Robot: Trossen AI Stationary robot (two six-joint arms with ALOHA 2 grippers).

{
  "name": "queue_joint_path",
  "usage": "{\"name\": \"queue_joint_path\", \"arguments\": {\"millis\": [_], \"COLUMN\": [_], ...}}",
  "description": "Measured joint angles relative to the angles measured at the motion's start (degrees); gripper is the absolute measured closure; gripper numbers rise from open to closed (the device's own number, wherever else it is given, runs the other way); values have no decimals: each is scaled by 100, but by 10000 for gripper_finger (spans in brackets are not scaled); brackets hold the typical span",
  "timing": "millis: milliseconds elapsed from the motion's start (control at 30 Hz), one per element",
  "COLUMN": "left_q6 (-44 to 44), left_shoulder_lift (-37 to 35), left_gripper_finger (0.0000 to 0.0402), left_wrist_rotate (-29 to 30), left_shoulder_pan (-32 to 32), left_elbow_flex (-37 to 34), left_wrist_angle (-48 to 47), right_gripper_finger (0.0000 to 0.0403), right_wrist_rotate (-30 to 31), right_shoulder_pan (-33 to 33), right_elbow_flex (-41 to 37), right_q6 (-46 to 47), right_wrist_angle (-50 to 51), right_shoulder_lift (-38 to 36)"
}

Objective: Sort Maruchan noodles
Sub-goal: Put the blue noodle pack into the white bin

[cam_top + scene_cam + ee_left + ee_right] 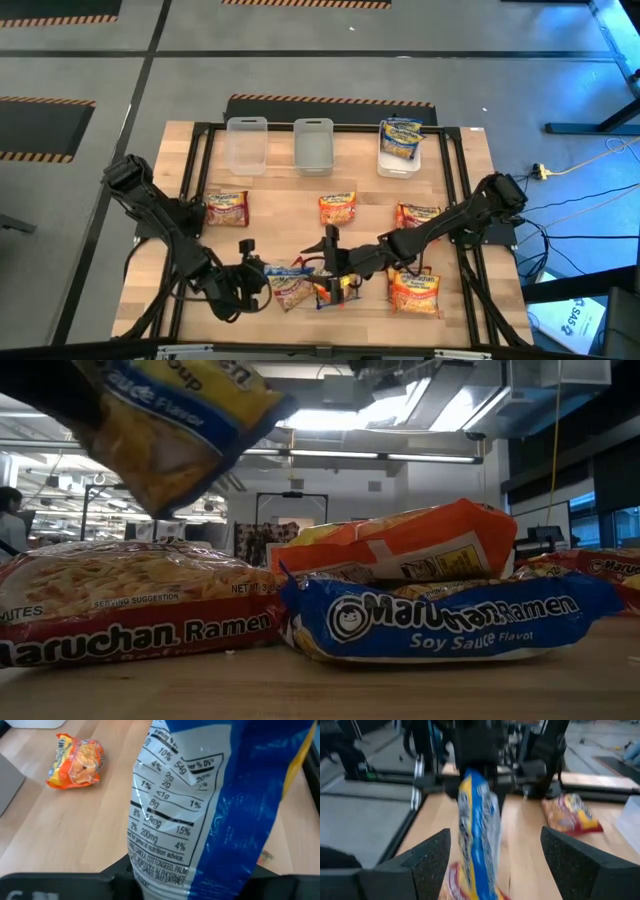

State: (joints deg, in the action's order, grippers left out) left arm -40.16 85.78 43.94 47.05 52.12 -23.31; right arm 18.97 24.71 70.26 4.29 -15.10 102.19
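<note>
Being held off the near part of the wooden table [470, 180], a blue-and-yellow packet [285, 270] is being gripped by the left gripper [252, 268].

Seen from the right wrist, that packet is being clamped at its far end between the left gripper's closed fingers, with its free end hanging between the spread fingers [422, 862] of the right gripper [332, 262], which is standing open and touching nothing. Just beneath, near the table's near edge, a red packet [291, 291], an orange packet [400, 550] and a blue soy-sauce packet [450, 622] are being left in a loose cluster, the orange one lying on the blue one. Farther off, single packets are lying at the left [227, 207], centre [337, 208] and right [417, 215], with two overlapping ones at the near right. Along the far edge three clear tubs are being kept in a row; the right tub [385, 163] is holding stacked blue-and-yellow packets [401, 137].
</note>
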Motion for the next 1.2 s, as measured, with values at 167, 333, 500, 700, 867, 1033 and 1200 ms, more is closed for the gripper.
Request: {"name": "queue_joint_path", "arguments": {"millis": [167, 333, 500, 700, 867, 1033, 1200], "left_q6": [147, 280, 303, 301, 301, 297, 312], "left_shoulder_lift": [2, 2, 2, 2, 2, 2, 2], "left_gripper_finger": [275, 274, 273, 273, 272, 272, 272], "left_wrist_rotate": [47, 7, 24, 9, -22, -69, -159], "left_shoulder_pan": [-114, -178, -269, -319, -317, -317, -316], "left_elbow_flex": [0, 0, 0, 0, 0, 0, 0], "left_wrist_angle": [271, 391, 470, 500, 540, 540, 541], "right_gripper_finger": [109, 109, 109, 109, 113, 173, 269], "right_wrist_rotate": [-63, -351, -756, -745, -767, -784, -942], "right_shoulder_pan": [-56, -164, -228, -275, -350, -382, -385], "right_elbow_flex": [0, 63, 678, 1601, 1859, 1896, 1888], "right_q6": [41, 351, 444, 437, 496, 535, 436], "right_wrist_angle": [-285, -240, 438, 1705, 2285, 2265, 2243], "right_shoulder_lift": [240, 419, 738, 1167, 1348, 1324, 1324]}}
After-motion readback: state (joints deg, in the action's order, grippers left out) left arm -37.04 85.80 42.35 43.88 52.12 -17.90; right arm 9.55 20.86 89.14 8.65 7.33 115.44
